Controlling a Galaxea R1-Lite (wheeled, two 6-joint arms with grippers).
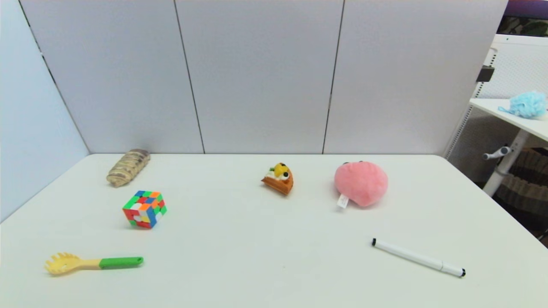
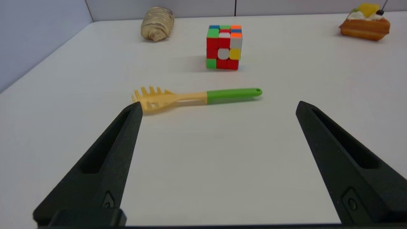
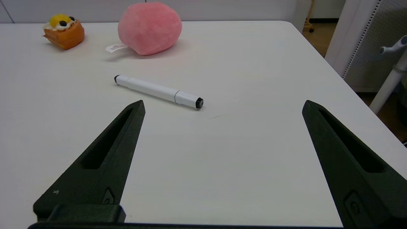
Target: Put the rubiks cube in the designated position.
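- Rubiks cube (image 1: pixel 144 209): rests on the white tabletop (image 1: pixel 265 256) at the robot's left, between a brown-streaked bread roll (image 1: pixel 128 167) farther back and a pasta spoon (image 1: pixel 92 262) nearer the robot; it touches neither.
- Pasta spoon: yellow toothed head, green handle, lying flat.
- Left gripper (image 2: pixel 217 106): fingers spread wide with nothing between them, low over the tabletop near the robot, facing the pasta spoon with the cube beyond it.
- Right gripper (image 3: pixel 222 105): fingers likewise spread wide and empty, low over the right side of the tabletop, facing a white marker (image 1: pixel 418 258).
- Toy cake slice (image 1: pixel 279 178): mid-tabletop toward the back, topped with yellow fruit.
- Pink plush toy (image 1: pixel 361 183): just right of the cake slice, white tag showing.
- No containers stand on the tabletop.
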